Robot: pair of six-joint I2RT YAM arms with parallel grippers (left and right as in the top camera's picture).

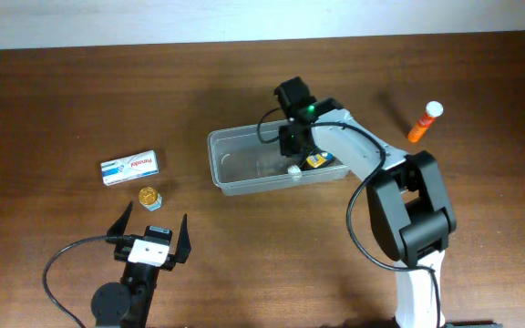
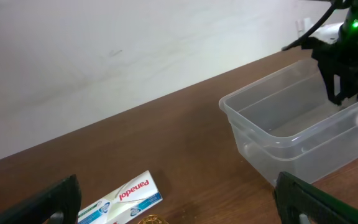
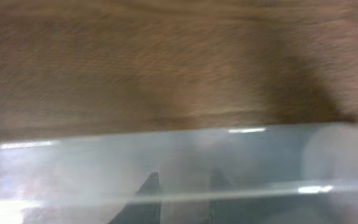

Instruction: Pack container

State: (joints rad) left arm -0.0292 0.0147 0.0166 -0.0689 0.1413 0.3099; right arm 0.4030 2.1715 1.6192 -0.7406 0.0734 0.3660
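The container (image 1: 229, 164) sits mid-table, the right arm arching over from the near edge so the right gripper (image 1: 295, 157) dips into its right end, grip impossible to tell, while the left gripper (image 1: 158, 213) is raised near-left, fingers spread wide, short of a box (image 1: 130, 167).

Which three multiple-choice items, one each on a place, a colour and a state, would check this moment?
1. Relative to the container, the orange bottle lies:
A. inside it
B. on the table, to its right in the overhead view
C. on the table, to its left

2. The box is mainly:
A. white with blue
B. red
C. black

3. The left tool is:
A. open and empty
B. shut on the box
C. shut on the bottle

Answers:
1 B: the bottle rests on bare wood outside the rim.
2 A: its face is white with blue print.
3 A: its jaws are spread with nothing between them.
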